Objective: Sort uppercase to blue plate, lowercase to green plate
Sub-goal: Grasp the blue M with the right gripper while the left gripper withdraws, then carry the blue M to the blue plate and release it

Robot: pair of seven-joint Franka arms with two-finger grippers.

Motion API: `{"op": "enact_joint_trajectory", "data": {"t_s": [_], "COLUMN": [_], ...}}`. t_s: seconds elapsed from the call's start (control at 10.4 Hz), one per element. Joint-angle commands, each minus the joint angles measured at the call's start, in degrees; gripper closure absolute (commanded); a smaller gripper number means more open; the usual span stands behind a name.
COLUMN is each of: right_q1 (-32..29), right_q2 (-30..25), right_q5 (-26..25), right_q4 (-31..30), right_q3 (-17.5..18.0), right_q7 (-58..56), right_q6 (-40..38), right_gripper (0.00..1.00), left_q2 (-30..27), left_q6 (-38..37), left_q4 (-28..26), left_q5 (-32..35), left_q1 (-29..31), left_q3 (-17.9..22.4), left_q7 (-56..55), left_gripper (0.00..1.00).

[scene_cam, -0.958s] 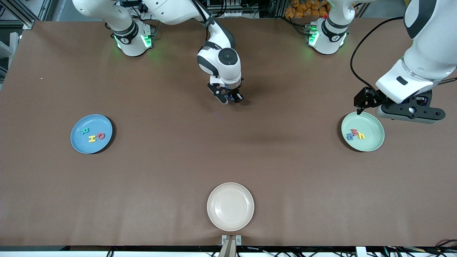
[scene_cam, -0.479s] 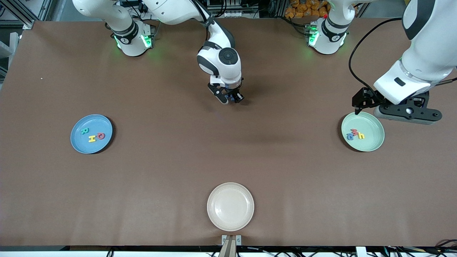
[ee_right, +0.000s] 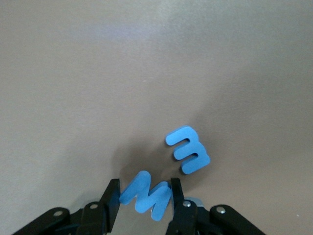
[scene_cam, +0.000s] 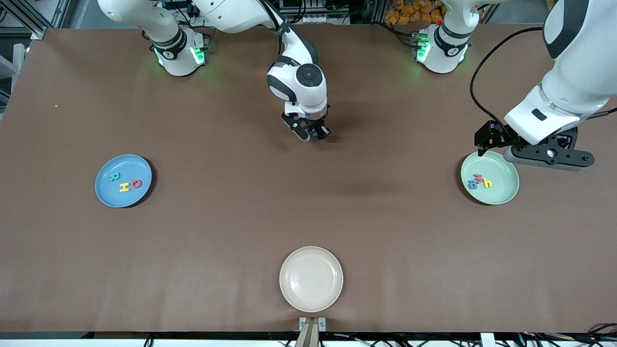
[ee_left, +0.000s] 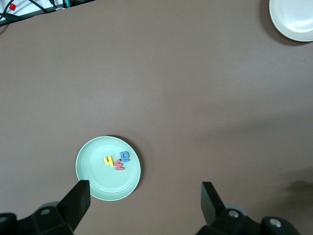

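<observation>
6 of 8 sorted: 3 capitals on blue plate mid-left, 3 small letters on green plate mid-right. Right gripper, top centre, pinches blue W; blue m beside, on table. Left gripper wide, empty over green plate.

From my high front camera I look down across the whole brown table, facing both arm bases. My left wrist camera hangs well above the table, looking down on the round pale mint-green plastic plate, which the front camera also shows. My right wrist camera sits close over the table, filling its view with two blue foam letters.
</observation>
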Motion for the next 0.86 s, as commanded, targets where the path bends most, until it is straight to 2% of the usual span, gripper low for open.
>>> {"op": "enact_joint_trajectory", "data": {"t_s": [0.0,0.19,0.38,0.77], "right_q1": [-1.9,-5.6,-9.0,-17.7], "right_q2": [-0.7,-3.2,-6.0,-8.3], "right_q5": [-0.8,-0.5,-0.5,-1.1], "right_q4": [2.4,2.3,2.1,1.5], "right_q3": [0.0,0.0,-0.1,-0.5], "right_q7": [-5.6,-19.3,-27.6,-50.2], "right_q6": [-5.4,-12.1,-17.0,-20.8], "right_gripper": [0.88,0.86,0.85,0.82], "left_q2": [-0.7,-0.7,-1.5,-1.8], "left_q6": [-0.8,-0.8,-0.8,-0.8], "left_q4": [0.4,0.3,0.2,0.3], "left_q5": [-1.8,-1.8,-1.8,-1.9], "left_q1": [0.5,0.3,0.4,0.5], "left_q3": [0.2,0.2,0.2,0.4], "left_q7": [0.4,0.1,0.0,0.3], "left_gripper": [0.0,0.0,0.0,0.0]}}
